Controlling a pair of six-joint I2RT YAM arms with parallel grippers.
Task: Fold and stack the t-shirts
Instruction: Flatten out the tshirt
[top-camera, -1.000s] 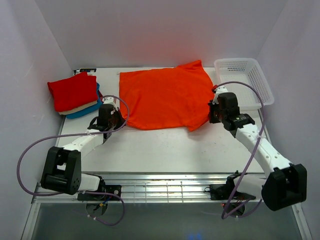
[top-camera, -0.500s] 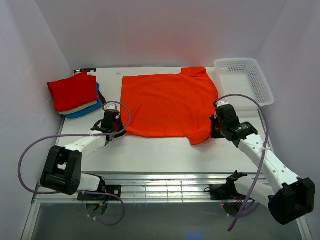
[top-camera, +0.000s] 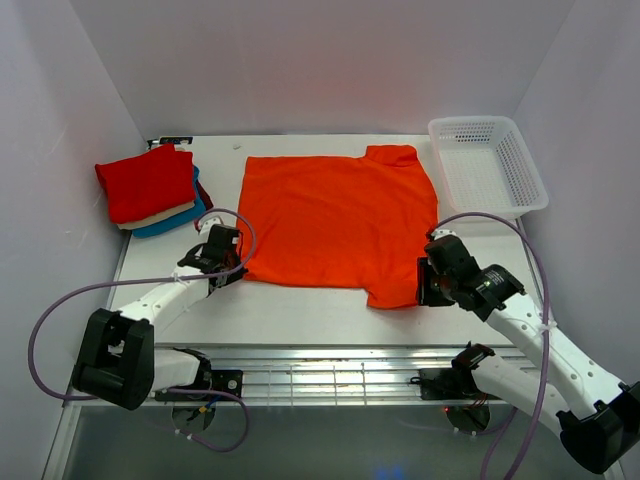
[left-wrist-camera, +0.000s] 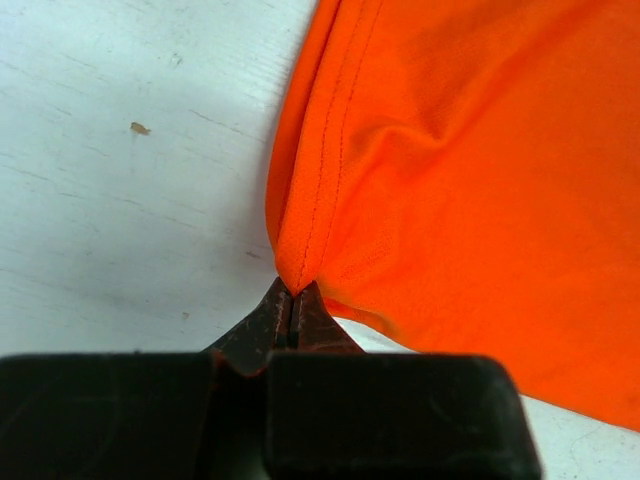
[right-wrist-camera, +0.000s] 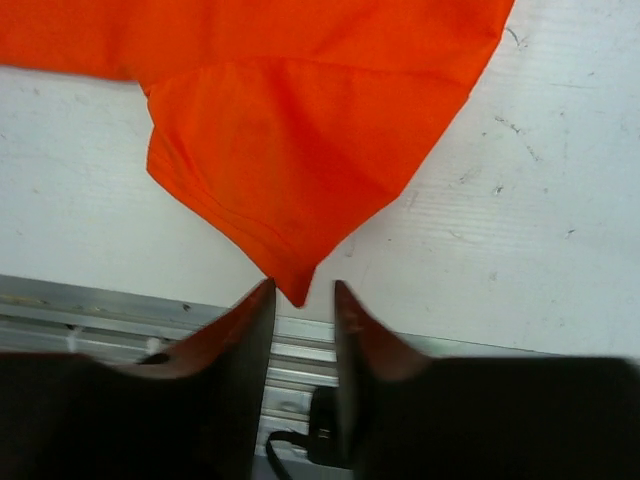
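Orange t-shirt (top-camera: 335, 220) lies spread flat on the table (top-camera: 300, 305), probably light and limp.
Left gripper (left-wrist-camera: 291, 300) pinches its near-left hem corner tight, while right gripper (right-wrist-camera: 302, 290) stands slightly parted around the near-right corner. Hems likely grip best.

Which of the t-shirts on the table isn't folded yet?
The bright orange t-shirt, spread flat in the middle. The others lie folded in a stack at the far left, red shirt on top.

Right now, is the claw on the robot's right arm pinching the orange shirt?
No: the right wrist view shows the right gripper with its fingers apart, a corner of the orange shirt lying loose between them.
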